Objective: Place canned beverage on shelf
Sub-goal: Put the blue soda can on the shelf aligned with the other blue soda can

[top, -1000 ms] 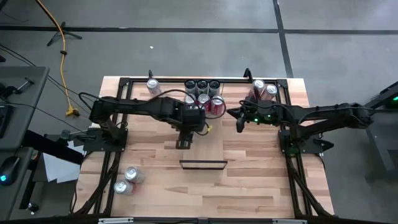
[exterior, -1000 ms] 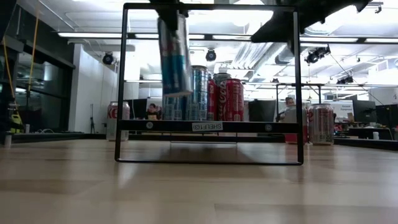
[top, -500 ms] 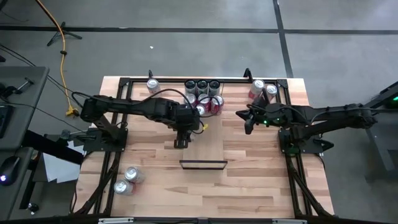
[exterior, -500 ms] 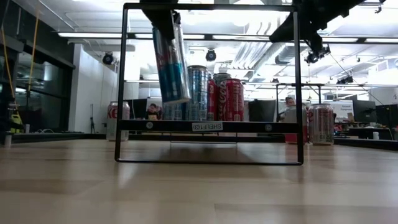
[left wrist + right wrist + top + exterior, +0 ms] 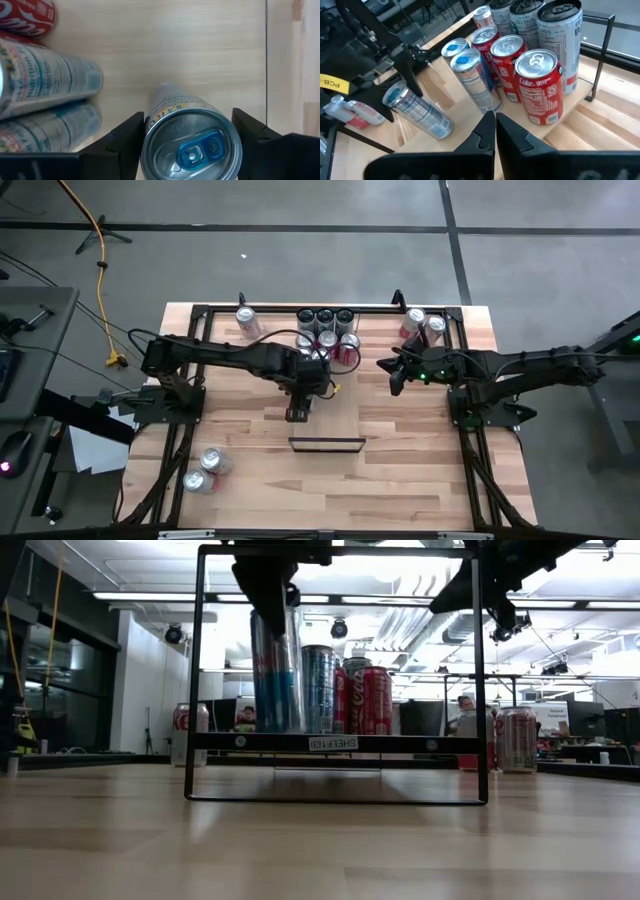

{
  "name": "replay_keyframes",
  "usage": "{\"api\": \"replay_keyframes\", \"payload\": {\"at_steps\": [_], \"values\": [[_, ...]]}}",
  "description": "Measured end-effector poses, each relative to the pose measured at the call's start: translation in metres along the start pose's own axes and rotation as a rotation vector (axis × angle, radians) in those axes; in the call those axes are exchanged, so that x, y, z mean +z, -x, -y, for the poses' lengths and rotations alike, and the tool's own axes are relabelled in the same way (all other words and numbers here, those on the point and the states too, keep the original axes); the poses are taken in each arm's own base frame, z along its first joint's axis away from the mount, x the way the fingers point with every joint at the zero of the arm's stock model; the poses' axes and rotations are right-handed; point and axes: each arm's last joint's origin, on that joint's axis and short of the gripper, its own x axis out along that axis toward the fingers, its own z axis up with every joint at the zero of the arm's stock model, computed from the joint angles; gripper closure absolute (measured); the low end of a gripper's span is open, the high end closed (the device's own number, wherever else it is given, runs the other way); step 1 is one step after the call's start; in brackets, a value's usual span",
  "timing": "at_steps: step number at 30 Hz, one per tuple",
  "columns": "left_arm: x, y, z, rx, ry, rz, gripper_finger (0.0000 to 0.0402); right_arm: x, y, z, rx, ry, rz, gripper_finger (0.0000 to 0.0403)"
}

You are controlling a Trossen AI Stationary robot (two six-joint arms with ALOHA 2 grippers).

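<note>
- Standing upright on the shelf [image 5: 338, 743], the slim blue can [image 5: 275, 670] sits beside the other cans [image 5: 345, 690].
- Left gripper [image 5: 187, 140] brackets its top, fingers parted; whether they grip is unclear.
- Right gripper [image 5: 495, 131] hovers clenched, empty.

I see a thin yellow cable [image 5: 101, 260] snaking across the grey concrete floor [image 5: 300, 240], white paper sheets [image 5: 90, 448] lying nearer the front, and a person [image 5: 463, 712] far across the room.
</note>
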Motion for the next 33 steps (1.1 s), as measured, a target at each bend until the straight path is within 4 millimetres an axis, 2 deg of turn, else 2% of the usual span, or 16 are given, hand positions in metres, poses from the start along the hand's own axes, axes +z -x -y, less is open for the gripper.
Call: {"api": "replay_keyframes", "payload": {"at_steps": [7,19,25,29,33], "values": [[0.002,-0.001,0.0,0.001,-0.006,0.01,0.0189,0.0,-0.001,0.0,0.0,0.0,-0.001,0.0402],[0.002,-0.001,-0.003,0.004,0.0,0.013,0.0187,0.0,-0.001,0.0,-0.001,0.003,-0.001,0.0402],[0.003,-0.002,-0.011,0.012,0.021,0.033,0.0183,0.0,-0.001,0.0,-0.006,0.004,0.003,0.0402],[0.003,-0.001,-0.017,0.018,0.036,0.035,0.0157,0.0,-0.001,0.0,-0.017,0.004,0.009,0.0402],[0.004,0.002,-0.019,0.02,0.043,0.038,0.0108,0.0,-0.001,0.0,-0.018,0.012,0.009,0.0402]]}}
